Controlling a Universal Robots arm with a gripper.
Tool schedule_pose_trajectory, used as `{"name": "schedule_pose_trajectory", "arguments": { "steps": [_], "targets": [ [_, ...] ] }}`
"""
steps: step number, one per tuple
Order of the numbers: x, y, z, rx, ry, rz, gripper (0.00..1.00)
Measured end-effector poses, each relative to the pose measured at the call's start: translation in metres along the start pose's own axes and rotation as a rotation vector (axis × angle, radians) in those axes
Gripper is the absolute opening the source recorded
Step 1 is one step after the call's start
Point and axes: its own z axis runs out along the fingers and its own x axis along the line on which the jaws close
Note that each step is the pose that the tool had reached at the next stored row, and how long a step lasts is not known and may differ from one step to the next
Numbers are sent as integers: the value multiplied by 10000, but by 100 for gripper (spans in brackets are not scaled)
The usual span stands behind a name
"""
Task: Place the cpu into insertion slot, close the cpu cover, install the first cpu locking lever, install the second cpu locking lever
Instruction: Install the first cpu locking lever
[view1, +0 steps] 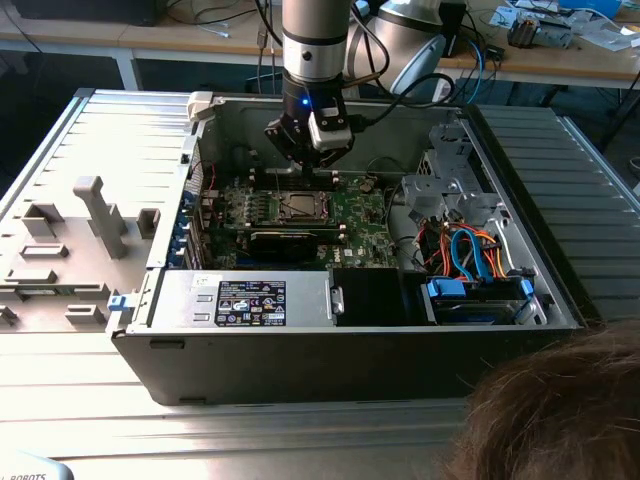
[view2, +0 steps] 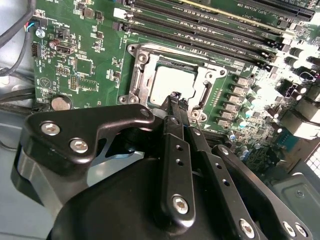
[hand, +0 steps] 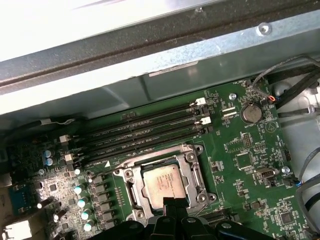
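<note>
The cpu (hand: 161, 181) is a small flat square with a dull silver-grey top that catches a pale glare. It lies level inside the insertion slot (hand: 150, 162), directly under the tips of the claw (view2: 175, 96). A thin silver-grey metal frame, the cpu cover (view2: 141, 80), lies around the chip so that the chip's top shows through its square window. I cannot tell whether the cover is pressed fully flat. Round screw heads mark the corners of the dark socket frame.

The claw's two black fingers (view2: 176, 150) run together to a narrow point with no gap showing, so the claw is closed with nothing visible between its tips. The tips sit over the cpu's near edge. I cannot tell whether they touch the metal.

Beyond the cpu from the claw, long black memory slots (hand: 145, 131) run side by side across the green board (hand: 240, 150). To one side of the claw is a row of small capacitors (hand: 82, 202), and to the other, further off, a round coin battery (hand: 250, 113).

In the exterior view the arm reaches down into the open computer case (view1: 350, 350), with coloured cables (view1: 470, 250) toward the exterior view's right. A person's hair (view1: 560, 410) fills the lower corner on that side.
</note>
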Motion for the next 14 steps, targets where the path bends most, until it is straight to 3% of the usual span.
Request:
{"name": "schedule_pose_trajectory", "arguments": {
  "steps": [14],
  "targets": [
    [0,0,0,-6,-2,-407,11]
  ]
}}
